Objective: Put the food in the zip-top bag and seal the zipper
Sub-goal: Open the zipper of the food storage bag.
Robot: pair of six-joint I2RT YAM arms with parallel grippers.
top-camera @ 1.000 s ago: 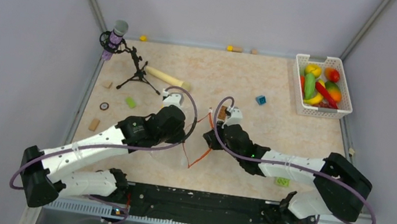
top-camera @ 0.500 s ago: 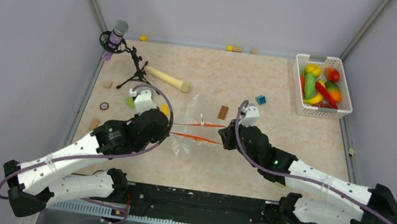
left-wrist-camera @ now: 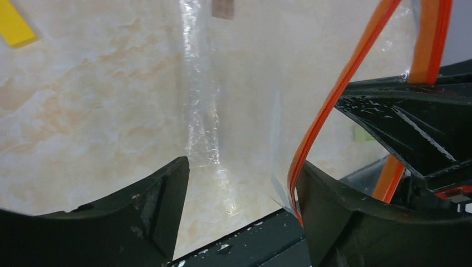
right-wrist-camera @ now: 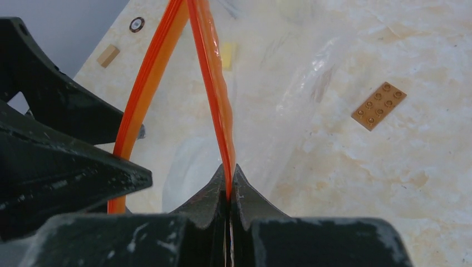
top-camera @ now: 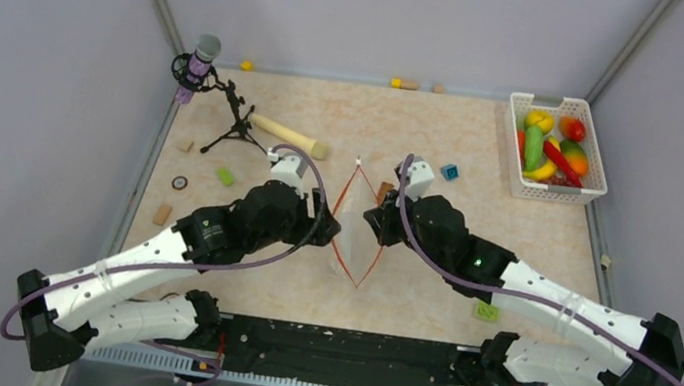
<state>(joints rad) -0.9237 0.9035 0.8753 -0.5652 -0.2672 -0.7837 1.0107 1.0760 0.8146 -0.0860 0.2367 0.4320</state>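
Clear thin film of the zip-top bag (top-camera: 356, 241), by the look of it near weightless, floppy and slick (likely to crumple or slip from a loose pinch). Hangs with mouth agape well left of the white basket (top-camera: 514, 147), between both grippers. Best taken by the zipper (right-wrist-camera: 214, 83), the one stiffish orange-red edge. Right gripper (right-wrist-camera: 229, 181) clamped tight on one lip of that strip; left gripper (left-wrist-camera: 242, 172) spread wide, gripping nothing, merely brushed by the other lip. Food (top-camera: 551, 147) piled inside the basket. No brand, label or lettering legible anywhere.
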